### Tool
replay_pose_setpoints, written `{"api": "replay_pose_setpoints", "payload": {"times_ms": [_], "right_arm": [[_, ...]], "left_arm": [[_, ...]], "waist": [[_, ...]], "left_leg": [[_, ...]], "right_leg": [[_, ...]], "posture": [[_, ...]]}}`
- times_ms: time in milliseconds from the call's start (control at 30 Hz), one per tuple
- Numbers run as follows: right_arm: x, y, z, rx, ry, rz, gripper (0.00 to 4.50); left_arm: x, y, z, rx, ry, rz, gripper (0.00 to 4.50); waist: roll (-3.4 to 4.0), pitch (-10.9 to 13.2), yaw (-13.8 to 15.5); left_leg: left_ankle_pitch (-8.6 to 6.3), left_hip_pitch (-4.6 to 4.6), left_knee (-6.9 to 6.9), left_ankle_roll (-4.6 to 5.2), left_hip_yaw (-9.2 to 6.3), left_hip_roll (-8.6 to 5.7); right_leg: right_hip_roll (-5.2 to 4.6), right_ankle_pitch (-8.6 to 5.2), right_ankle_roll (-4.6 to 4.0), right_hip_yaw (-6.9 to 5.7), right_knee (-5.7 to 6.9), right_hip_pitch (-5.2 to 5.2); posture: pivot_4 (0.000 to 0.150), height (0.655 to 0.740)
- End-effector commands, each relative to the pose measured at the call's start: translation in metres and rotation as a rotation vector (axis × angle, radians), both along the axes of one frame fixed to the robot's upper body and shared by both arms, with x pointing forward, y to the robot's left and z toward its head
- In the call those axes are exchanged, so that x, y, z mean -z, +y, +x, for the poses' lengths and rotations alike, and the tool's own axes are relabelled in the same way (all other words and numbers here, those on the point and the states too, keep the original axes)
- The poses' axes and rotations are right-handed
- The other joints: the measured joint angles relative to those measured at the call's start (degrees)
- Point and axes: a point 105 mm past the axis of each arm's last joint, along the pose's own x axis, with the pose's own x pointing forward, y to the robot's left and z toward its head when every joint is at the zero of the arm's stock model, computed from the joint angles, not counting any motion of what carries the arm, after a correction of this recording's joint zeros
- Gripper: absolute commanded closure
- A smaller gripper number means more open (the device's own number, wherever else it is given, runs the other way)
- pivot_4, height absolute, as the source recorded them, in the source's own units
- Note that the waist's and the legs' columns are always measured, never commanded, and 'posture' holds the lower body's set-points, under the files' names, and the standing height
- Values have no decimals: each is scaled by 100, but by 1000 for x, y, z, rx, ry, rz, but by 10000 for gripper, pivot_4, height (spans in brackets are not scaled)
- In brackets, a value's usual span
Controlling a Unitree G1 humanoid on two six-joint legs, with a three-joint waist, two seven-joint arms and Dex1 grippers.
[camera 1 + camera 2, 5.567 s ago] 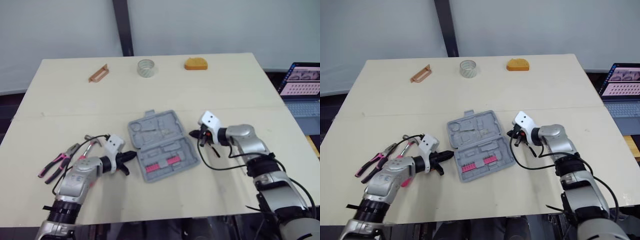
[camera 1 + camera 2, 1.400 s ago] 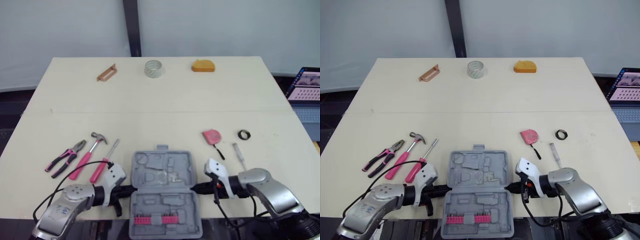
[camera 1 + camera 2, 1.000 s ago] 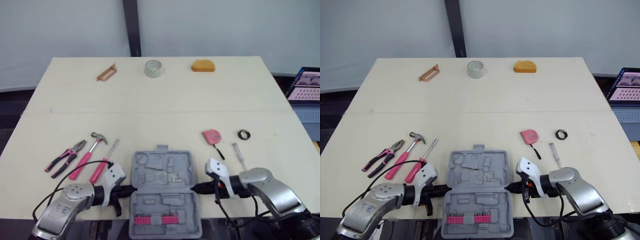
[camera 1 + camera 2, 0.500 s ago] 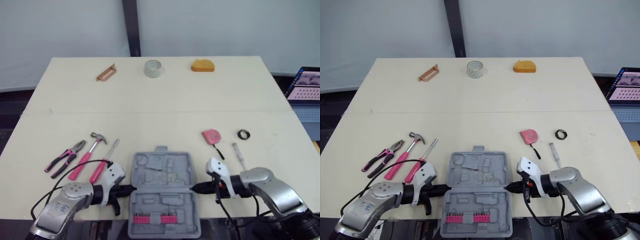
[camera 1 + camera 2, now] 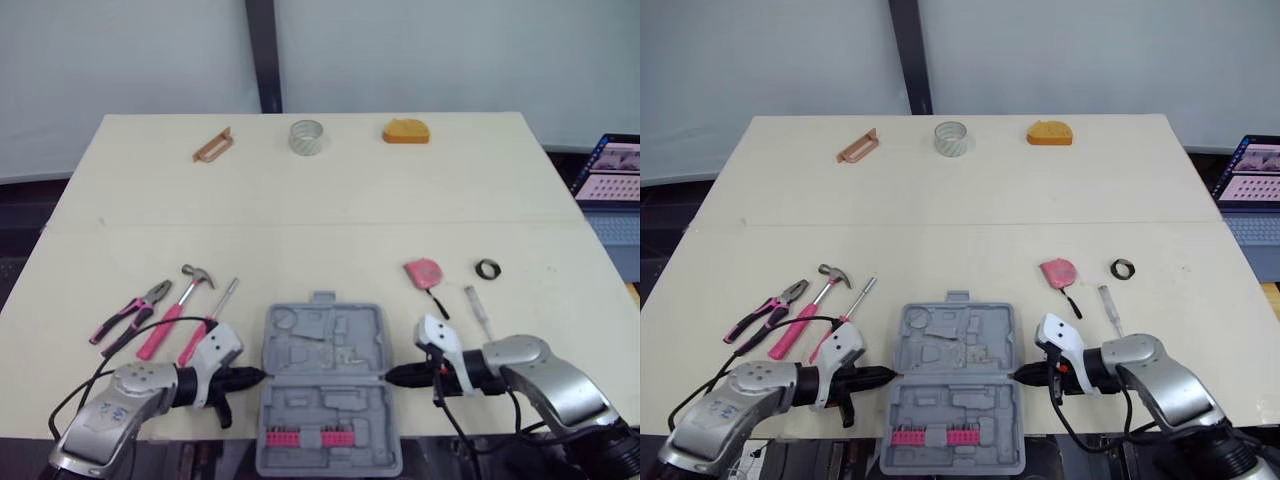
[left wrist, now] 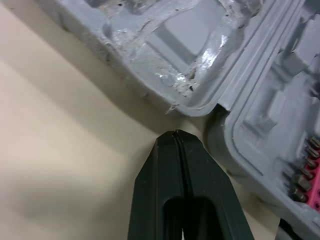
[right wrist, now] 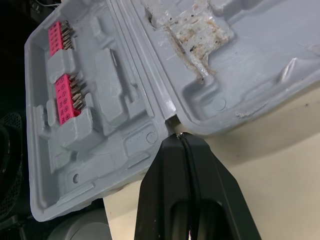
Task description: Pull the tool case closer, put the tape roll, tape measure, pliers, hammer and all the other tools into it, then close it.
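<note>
The open grey tool case (image 5: 325, 345) lies at the table's front edge, and its near half with pink bit rows (image 5: 310, 437) hangs past the edge. My left gripper (image 5: 257, 376) is shut and empty; its tips (image 6: 175, 134) sit just off the case's left hinge end. My right gripper (image 5: 393, 378) is also shut and empty, its tips (image 7: 179, 136) at the right hinge notch. Pink pliers (image 5: 125, 318), a hammer (image 5: 175, 300) and a pink screwdriver (image 5: 208, 322) lie left of the case. A pink tape measure (image 5: 422, 271) lies to its right. The tape roll (image 5: 306, 136) stands at the far edge.
A black ring (image 5: 487, 268) and a small clear-handled driver (image 5: 478, 310) lie right of the pink tape measure. An orange block (image 5: 405, 131) and a brown bracket (image 5: 212, 145) sit at the far edge. A laptop (image 5: 610, 170) stands off the table's right side.
Since 5.6 s ago the case has come from mid-table to the front edge and turned square. In the last half second my left gripper has drawn slightly left, off the case.
</note>
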Motion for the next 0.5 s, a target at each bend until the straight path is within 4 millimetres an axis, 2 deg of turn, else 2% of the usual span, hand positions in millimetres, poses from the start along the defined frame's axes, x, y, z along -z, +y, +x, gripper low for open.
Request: {"api": "replay_pose_setpoints", "payload": {"times_ms": [33, 167, 267, 367, 400, 500], "right_arm": [[-15, -12, 6, 35, -62, 19, 44509], [-34, -35, 16, 126, -106, 74, 44509], [-51, -67, 24, 249, -127, 103, 45000], [-62, -107, 32, 391, -147, 101, 35758], [-66, -126, 35, 458, -166, 96, 31349], [-72, -164, 40, 594, -213, 80, 15596]], "left_arm": [[-9, 13, 0, -39, -11, -10, 45000], [-30, 32, 0, -112, -38, -67, 45000], [-43, 71, -1, -219, -66, -42, 36065], [-58, 113, -2, -350, -112, -9, 20734], [-63, 134, -5, -414, -129, 9, 15370], [-73, 177, -13, -552, -166, 37, 0]], "waist": [[0, 0, 2], [-2, 1, 1], [-5, 3, 1], [-4, 3, -1], [-5, 4, 1], [-6, 5, -15]], "left_leg": [[0, 0, 0, 0, 0, 0], [0, -6, -1, 0, 1, 1], [-1, -9, 0, 1, 1, 1], [-1, -7, -1, 2, 4, 0], [-2, -8, -3, 3, 5, 1], [-3, -8, -10, 5, 13, 1]], "right_leg": [[0, 0, 0, 0, 0, 0], [0, 0, 0, 0, -1, -5], [0, 0, 0, 0, -2, -7], [0, 0, 0, 1, -3, -7], [1, 0, 0, 1, -5, -7], [1, 0, 0, 3, -8, -14]], "posture": [[1500, 7400], [1500, 7400], [1500, 7400], [1500, 7400], [1500, 7400], [1500, 7400]]}}
